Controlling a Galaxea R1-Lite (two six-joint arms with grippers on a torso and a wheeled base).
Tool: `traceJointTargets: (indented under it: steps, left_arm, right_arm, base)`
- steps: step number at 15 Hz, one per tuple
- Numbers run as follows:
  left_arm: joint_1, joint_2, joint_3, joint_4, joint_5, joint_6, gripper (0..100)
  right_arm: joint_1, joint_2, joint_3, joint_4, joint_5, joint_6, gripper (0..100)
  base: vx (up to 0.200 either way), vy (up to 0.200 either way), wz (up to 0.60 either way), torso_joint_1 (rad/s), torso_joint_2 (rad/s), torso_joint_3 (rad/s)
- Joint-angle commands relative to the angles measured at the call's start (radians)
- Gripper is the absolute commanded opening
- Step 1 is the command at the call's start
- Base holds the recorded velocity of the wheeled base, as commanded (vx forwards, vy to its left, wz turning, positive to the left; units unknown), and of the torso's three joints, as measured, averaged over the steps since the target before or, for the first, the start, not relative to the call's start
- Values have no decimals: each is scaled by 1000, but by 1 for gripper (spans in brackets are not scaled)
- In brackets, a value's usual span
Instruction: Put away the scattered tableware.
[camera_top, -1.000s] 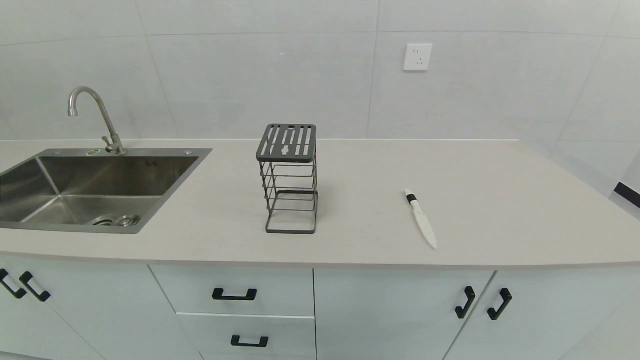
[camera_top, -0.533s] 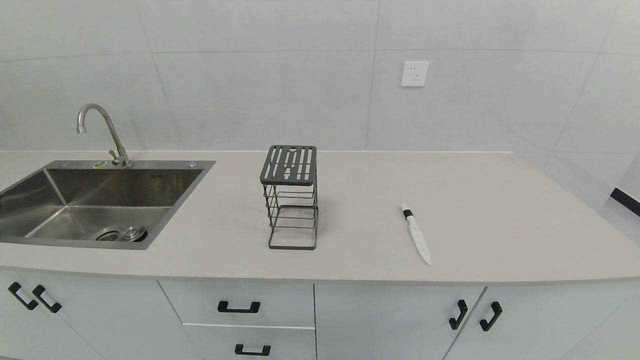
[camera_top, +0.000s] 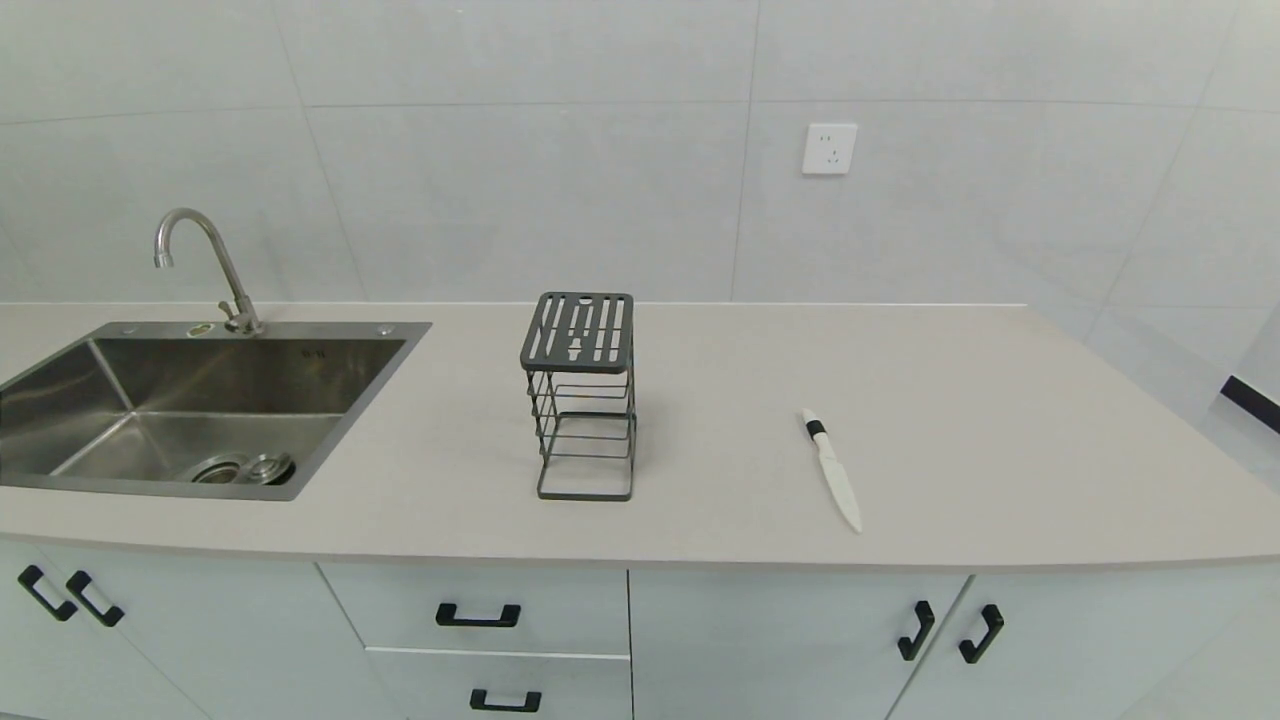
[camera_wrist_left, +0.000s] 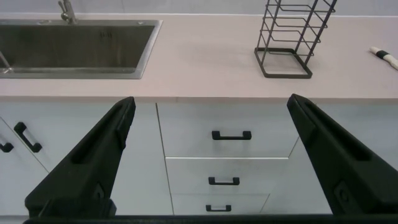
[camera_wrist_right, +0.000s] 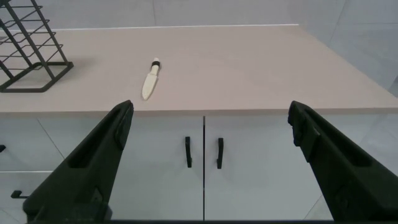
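Both my left gripper (camera_wrist_left: 211, 102) and right gripper (camera_wrist_right: 211, 107) sit spread wide and empty, below the edge of the bench (camera_top: 950, 420). Beyond, the knife (camera_top: 832, 468) lies flat, well apart from the rack (camera_top: 580, 400). I should pinch it across its width near the black band, using the right gripper.

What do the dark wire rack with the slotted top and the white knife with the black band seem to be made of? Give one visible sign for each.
Dark wire rack: probably metal, matt dark-grey coating; thin straight rods, flat slotted plate. White knife: matt off-white, no metallic shine, so perhaps ceramic or plastic; unclear which.
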Motion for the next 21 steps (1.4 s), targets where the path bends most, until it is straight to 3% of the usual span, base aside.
traceJointTargets:
  steps: [1,14,21]
  left_arm:
    - [0,1,0,0,0,-1,100]
    - [0,1,0,0,1,-1,100]
    - [0,1,0,0,1,-3,100]
  right_arm:
    - [0,1,0,1,0,1,100]
    - [0,1,0,-1,1,3,100]
    - [-2,1,0,-1,1,1,100]
  base:
    - [0,0,0,90,-7,85]
    - [0,0,0,303,-57,244]
    - [0,0,0,104,-150,-43]
